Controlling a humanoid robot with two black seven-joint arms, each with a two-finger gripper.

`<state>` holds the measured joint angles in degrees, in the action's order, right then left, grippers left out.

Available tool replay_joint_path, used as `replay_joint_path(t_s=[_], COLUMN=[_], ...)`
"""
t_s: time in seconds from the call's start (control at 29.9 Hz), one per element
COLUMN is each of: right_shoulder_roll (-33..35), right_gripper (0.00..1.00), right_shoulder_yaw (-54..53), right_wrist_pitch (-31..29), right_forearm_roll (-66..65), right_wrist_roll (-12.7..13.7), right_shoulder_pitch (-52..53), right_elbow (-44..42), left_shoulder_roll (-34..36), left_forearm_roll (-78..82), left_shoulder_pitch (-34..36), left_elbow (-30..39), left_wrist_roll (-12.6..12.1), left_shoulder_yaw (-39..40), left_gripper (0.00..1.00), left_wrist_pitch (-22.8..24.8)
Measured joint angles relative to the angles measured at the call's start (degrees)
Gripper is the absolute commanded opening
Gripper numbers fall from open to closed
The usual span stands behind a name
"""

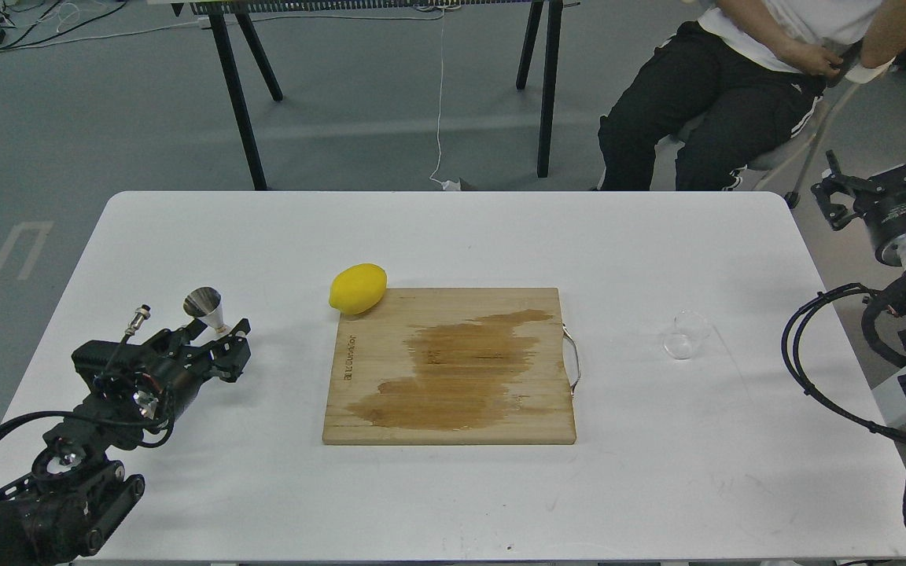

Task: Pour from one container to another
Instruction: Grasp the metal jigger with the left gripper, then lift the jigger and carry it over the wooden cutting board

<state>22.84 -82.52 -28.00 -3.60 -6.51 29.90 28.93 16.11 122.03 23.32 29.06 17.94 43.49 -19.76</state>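
The steel jigger [203,302] stands upright on the left of the white table [453,236]. Only its upper cone and waist show. My left gripper [212,336] is right at the jigger, open, with one finger on each side of its lower cone, which is hidden behind the fingers. Whether the fingers touch the jigger I cannot tell. The clear glass cup [684,335] sits alone on the right of the table. My right gripper [887,191] hangs beyond the table's right edge, well away from the cup, and its fingers are spread wide open.
A wooden cutting board [453,409] with a dark wet stain lies in the middle, and a yellow lemon [358,288] rests at its far left corner. A seated person [736,86] and black stand legs [241,102] are behind the table.
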Motion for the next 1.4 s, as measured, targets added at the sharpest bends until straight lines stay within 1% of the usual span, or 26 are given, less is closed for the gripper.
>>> replay_joint_path(t_s=[0.1,0.17,0.27,0.33,0.47,0.6,0.67,0.8,0.87,0.97,1.07,1.24,1.4], right_shoulder_roll=[0.0,0.0,-0.1,-0.1,-0.1,0.4,0.6,0.9,0.9,1.6,2.1,2.4,3.0], right_gripper=[1.0,1.0,1.0,1.0,1.0,1.0,1.0,1.0,1.0,1.0,1.0,1.0,1.0], right_shoulder_yaw=[0.0,0.0,0.0,0.0,0.1,0.0,0.0,0.0,-0.1,-0.2,-0.2,-0.4,-0.4], right_wrist_pitch=[0.0,0.0,0.0,0.0,0.0,0.0,0.0,0.0,0.0,0.0,0.0,0.0,0.0], right_forearm_roll=[0.0,0.0,0.0,0.0,0.0,0.0,0.0,0.0,0.0,0.0,0.0,0.0,0.1], right_wrist_roll=[0.0,0.0,0.0,0.0,0.0,0.0,0.0,0.0,0.0,0.0,0.0,-0.2,-0.8], right_shoulder_pitch=[0.0,0.0,0.0,0.0,0.0,0.0,0.0,-0.1,-0.3,-0.7,-1.0,-1.6,-2.3], right_elbow=[0.0,0.0,0.1,0.1,0.1,0.0,0.0,0.0,-0.1,-0.1,-0.2,-0.2,-0.2], left_shoulder_roll=[-0.1,-0.1,-0.1,-0.1,-0.3,-0.8,-0.7,-0.5,-0.8,-1.1,-1.8,-7.1,-11.2], left_forearm_roll=[0.0,0.0,0.0,-0.1,-0.2,-0.5,-0.6,0.0,1.1,2.6,2.9,3.0,3.0], left_shoulder_pitch=[0.0,0.1,0.1,0.3,1.1,3.8,5.3,8.1,9.7,11.8,13.5,14.4,13.8], left_elbow=[-0.1,-0.2,-0.2,-0.2,-0.2,0.9,2.6,9.4,13.5,20.7,26.2,27.9,26.0], left_wrist_roll=[0.0,0.0,0.0,0.0,0.0,0.1,0.1,0.0,-1.2,-4.7,-6.6,-7.0,-7.1], left_shoulder_yaw=[0.0,0.0,0.0,0.0,0.0,0.2,0.2,-0.3,-1.3,-4.1,-7.7,-14.3,-20.9], left_gripper=[0.24,0.19,0.12,0.09,0.09,0.09,0.09,0.1,0.09,0.09,0.09,0.09,0.09], left_wrist_pitch=[-0.5,-0.6,-0.6,-0.7,-0.7,-1.6,-2.5,-2.4,-1.5,1.2,4.1,5.7,6.0])
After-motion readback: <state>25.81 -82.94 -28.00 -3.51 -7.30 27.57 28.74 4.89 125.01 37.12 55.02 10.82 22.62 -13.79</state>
